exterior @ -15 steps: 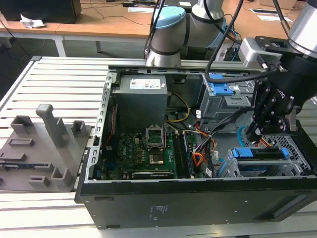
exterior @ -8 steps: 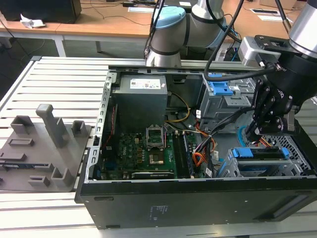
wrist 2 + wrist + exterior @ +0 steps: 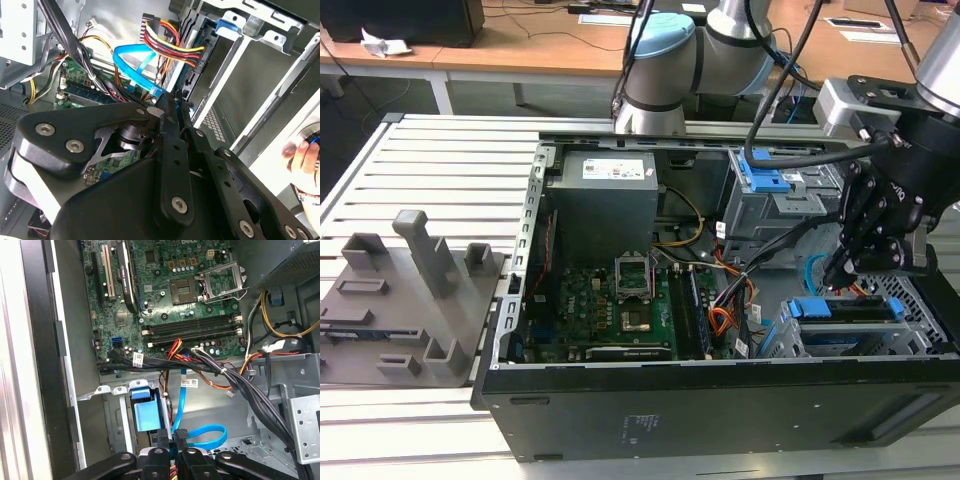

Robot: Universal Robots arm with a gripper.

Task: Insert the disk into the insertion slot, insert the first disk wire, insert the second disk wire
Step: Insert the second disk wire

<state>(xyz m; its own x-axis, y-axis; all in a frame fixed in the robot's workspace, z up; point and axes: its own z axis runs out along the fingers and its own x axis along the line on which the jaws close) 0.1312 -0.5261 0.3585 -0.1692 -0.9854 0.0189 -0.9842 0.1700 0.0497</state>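
My gripper (image 3: 844, 272) hangs over the low perforated insertion slot (image 3: 923, 318) at the exterior view's right. The disk (image 3: 850, 311) lies inside that slot in a blue-tabbed carrier. In both wrist views the fingertips (image 3: 162, 441) are pressed together on the small black plug (image 3: 180, 433) of the second disk wire (image 3: 206, 430), whose light-blue cable (image 3: 131, 61) loops away from them. The first disk wire (image 3: 175, 47), a red, yellow and black bundle, runs to the disk's edge just beyond the fingertips; its plug end is partly hidden.
A taller grey cage with a blue latch (image 3: 766, 178) stands behind the slot. The motherboard (image 3: 610, 305) and power supply (image 3: 605, 205) fill the case's left half. Black cable bundles (image 3: 240, 385) cross nearby. A grey fixture block (image 3: 405, 295) sits outside. A person's hand (image 3: 300, 152) is nearby.
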